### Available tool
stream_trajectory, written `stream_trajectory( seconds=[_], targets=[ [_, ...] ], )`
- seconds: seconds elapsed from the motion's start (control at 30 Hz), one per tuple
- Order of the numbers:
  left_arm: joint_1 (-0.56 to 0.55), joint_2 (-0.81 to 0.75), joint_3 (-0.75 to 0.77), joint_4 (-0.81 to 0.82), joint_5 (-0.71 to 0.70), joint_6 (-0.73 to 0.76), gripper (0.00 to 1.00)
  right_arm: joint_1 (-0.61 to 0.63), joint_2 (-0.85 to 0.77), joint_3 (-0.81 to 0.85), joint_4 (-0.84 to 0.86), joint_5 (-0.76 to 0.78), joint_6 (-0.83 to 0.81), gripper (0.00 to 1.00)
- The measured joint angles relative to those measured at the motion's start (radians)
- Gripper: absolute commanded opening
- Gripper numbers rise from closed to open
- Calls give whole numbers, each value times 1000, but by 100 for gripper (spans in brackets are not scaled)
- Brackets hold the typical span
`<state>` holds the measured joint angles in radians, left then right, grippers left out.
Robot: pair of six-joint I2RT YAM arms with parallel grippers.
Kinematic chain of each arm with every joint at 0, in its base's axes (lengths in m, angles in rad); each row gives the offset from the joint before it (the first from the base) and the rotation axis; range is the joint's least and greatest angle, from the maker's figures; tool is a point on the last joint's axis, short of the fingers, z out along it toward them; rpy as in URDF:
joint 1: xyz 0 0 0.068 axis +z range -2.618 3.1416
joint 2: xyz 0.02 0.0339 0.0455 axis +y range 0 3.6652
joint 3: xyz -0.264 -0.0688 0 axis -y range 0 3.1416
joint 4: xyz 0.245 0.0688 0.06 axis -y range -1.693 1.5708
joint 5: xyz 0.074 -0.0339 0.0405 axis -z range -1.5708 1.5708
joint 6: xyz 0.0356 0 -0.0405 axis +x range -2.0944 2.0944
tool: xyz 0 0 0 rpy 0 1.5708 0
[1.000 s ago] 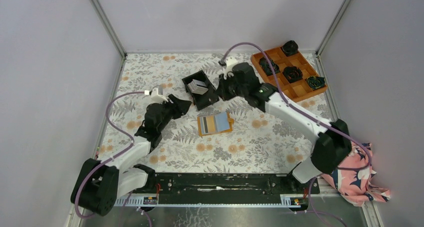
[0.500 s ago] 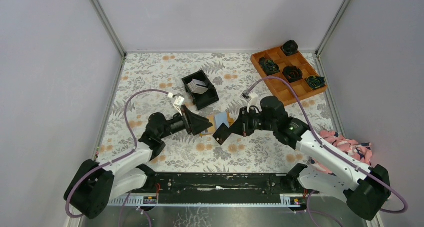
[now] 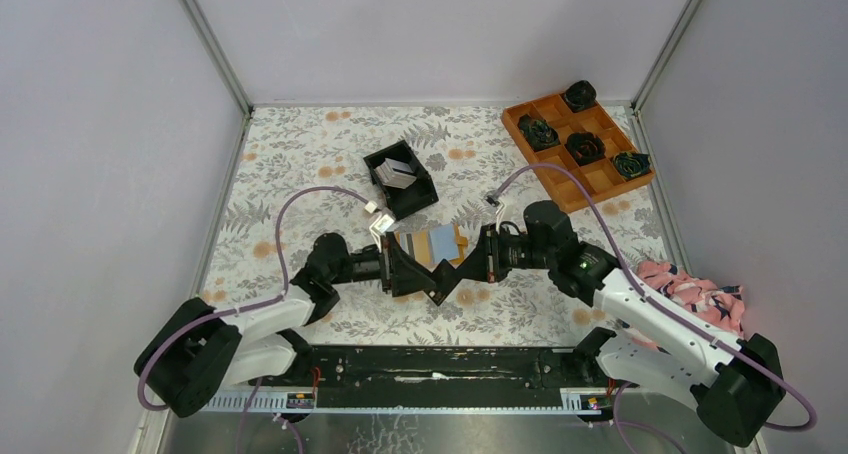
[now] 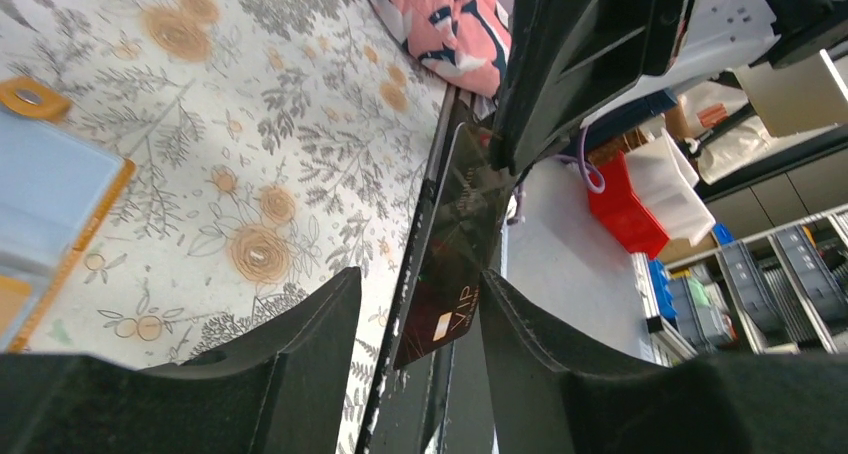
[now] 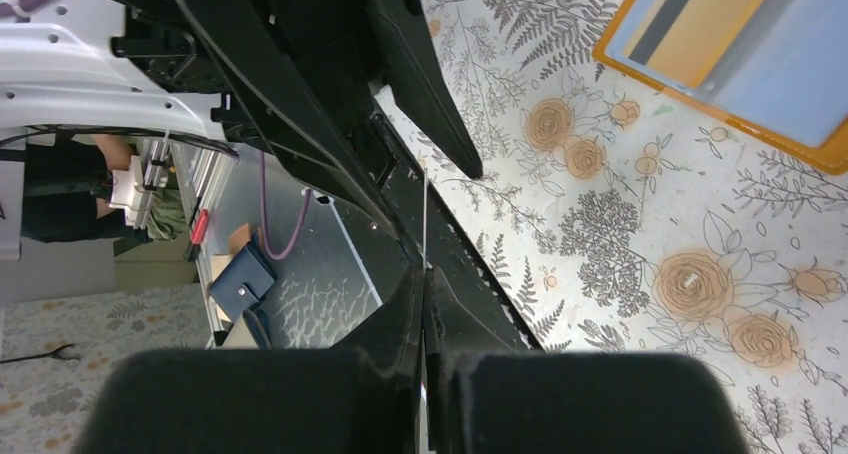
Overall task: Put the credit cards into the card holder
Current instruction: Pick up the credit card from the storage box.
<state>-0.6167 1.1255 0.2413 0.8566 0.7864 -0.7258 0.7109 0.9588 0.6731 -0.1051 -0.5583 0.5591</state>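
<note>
My right gripper (image 3: 455,269) is pinched tight on a dark credit card (image 4: 450,264). My left gripper (image 4: 418,279) is spread wide, a finger on each side of that card (no grip I can see). The card holder (image 3: 430,244) lies open mid-table (image 3: 300,154). Other cards (image 3: 397,172) sit in the black bin (image 3: 415,206) toward the far edge.

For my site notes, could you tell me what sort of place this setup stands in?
Probably a robotics lab: two arms bolted to a rail, a white-walled test cell, storage bins beyond.
</note>
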Motion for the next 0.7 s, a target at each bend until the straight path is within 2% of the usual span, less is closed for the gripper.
stream_trajectory(
  seconds=[0.23, 0.6, 0.67, 0.7],
  targets=[
    [-18, 75, 5, 27, 50, -4, 43, 0, 27, -17, 62, -51, 32, 0],
    [-17, 98, 10, 79, 106, -22, 0, 1, 109, -39, 107, -104, 49, 0],
    [-15, 123, 10, 98, 120, -27, 0, 0, 120, -40, 107, -109, 49, 0],
    [-14, 134, 10, 104, 125, -31, 0, 0, 126, -41, 106, -109, 48, 4]
  ],
)
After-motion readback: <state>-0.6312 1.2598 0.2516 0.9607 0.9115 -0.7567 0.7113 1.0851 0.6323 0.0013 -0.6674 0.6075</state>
